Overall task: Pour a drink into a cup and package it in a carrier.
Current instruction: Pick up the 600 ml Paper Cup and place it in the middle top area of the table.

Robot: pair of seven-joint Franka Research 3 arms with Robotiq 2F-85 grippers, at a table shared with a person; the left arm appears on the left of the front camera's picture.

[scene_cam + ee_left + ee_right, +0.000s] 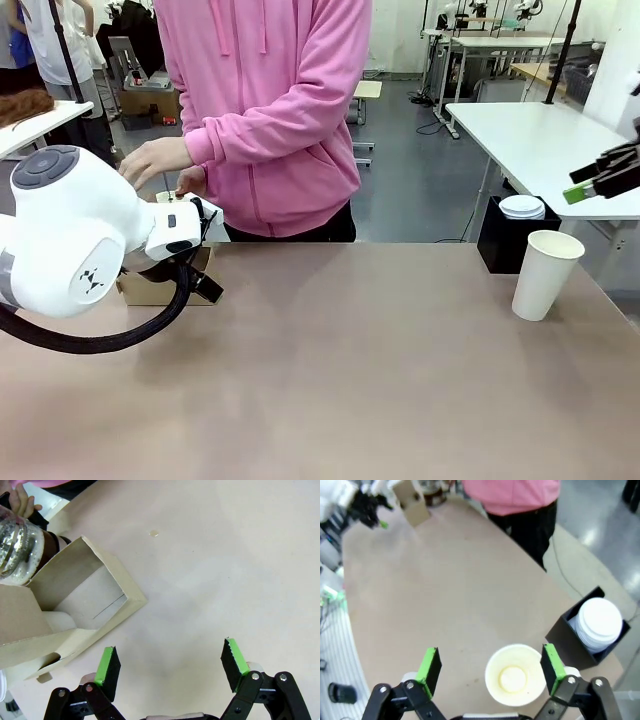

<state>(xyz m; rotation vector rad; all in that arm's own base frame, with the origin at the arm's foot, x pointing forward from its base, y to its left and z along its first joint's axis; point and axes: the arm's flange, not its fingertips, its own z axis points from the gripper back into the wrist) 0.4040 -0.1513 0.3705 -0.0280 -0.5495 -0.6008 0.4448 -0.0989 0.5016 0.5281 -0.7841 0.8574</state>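
A: Cup (545, 273) status?
B: Upright near your right edge of the table (350, 380), mouth up, long axis vertical, empty, likely waiting for the pour. Your right gripper (490, 657) hangs spread above it, holding nothing.
A: Left side?
B: Left gripper (169, 652) spread wide beside the carrier (85, 605), its pockets open upward; the person's hand (155, 160) is at the pitcher (17, 545) behind.

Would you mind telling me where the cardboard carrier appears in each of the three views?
Front view: the carrier sits at left, partly behind the left arm.
Left wrist view: the carrier lies left of centre.
Right wrist view: the carrier is at top left.
Shared landmark: the person's pink top just behind it.
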